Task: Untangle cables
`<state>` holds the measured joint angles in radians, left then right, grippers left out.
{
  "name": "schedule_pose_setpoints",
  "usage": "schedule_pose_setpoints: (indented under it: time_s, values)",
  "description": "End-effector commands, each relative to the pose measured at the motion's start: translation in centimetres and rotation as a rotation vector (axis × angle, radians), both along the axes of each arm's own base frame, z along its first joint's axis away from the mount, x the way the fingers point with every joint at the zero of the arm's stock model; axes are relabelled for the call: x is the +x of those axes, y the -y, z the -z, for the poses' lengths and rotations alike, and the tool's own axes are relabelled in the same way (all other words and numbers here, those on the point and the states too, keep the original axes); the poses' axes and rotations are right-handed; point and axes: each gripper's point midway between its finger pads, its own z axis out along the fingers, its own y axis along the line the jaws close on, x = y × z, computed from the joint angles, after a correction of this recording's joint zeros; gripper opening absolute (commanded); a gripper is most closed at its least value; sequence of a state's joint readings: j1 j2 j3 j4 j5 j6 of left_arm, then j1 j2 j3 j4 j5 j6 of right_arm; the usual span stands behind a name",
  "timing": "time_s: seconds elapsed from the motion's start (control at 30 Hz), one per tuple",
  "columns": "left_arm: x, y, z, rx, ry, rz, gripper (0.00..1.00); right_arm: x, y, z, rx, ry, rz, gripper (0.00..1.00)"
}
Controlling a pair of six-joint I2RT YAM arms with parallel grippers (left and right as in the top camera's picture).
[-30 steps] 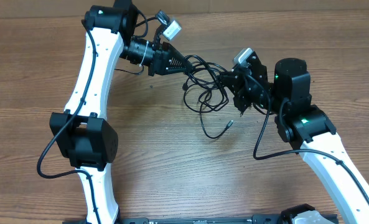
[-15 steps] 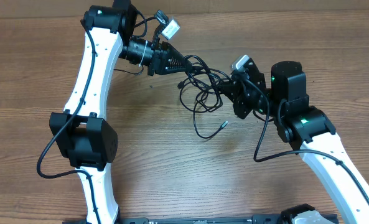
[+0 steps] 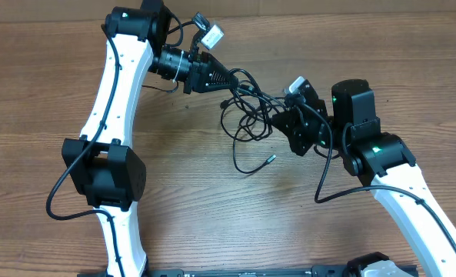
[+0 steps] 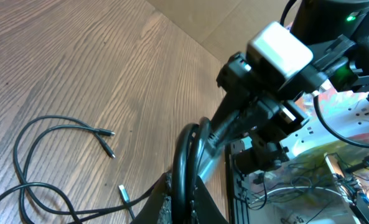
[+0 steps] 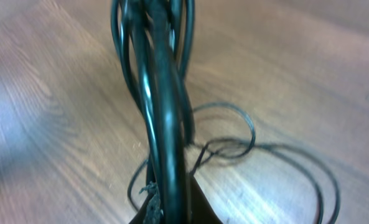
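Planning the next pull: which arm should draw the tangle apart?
Probably the right: the right gripper, shut on the cables, has bare table behind it to pull back over. The left gripper, also gripping them, sits near the far edge.

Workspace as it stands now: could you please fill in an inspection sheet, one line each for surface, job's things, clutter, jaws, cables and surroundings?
Surface: wooden table, no damage seen.
Job's things: thin black cables, tangled, stretched between both arms; one loose end carries a silver plug.
Clutter: nothing seen.
Jaws: left jaws shut on the cables; right jaws shut on the cables.
Cables: thicker arm cables hang in loops beside each arm.
Surroundings: cardboard behind the table.
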<state>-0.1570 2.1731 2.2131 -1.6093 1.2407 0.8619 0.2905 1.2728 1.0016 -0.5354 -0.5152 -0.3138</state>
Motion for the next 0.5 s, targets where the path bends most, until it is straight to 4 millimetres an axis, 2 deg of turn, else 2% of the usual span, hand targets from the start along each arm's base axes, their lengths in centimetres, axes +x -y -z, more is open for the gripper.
schedule_pose_setpoints:
  time_s: [0.0, 0.33, 0.37, 0.4, 0.47]
  values:
    - [0.93, -1.05, -1.29, -0.059, 0.002, -0.039, 0.05, -0.19, 1.31, 1.30, -0.052, -0.043, 0.049, 0.04]
    - [0.92, -1.04, -1.29, -0.059, 0.002, -0.038, 0.04, -0.78, 1.43, 1.82, -0.061, -0.077, 0.047, 0.04]
    - [0.91, -1.04, -1.28, -0.058, 0.002, -0.038, 0.04, -0.77, 1.43, 1.82, -0.061, -0.076, 0.047, 0.06]
    - [0.91, -1.04, -1.28, -0.058, 0.002, -0.038, 0.04, -0.75, 1.42, 1.79, -0.060, -0.075, 0.047, 0.14]
    - [0.92, -1.05, -1.22, -0.055, 0.002, -0.038, 0.04, -0.52, 1.36, 1.58, -0.056, -0.061, 0.047, 0.38]
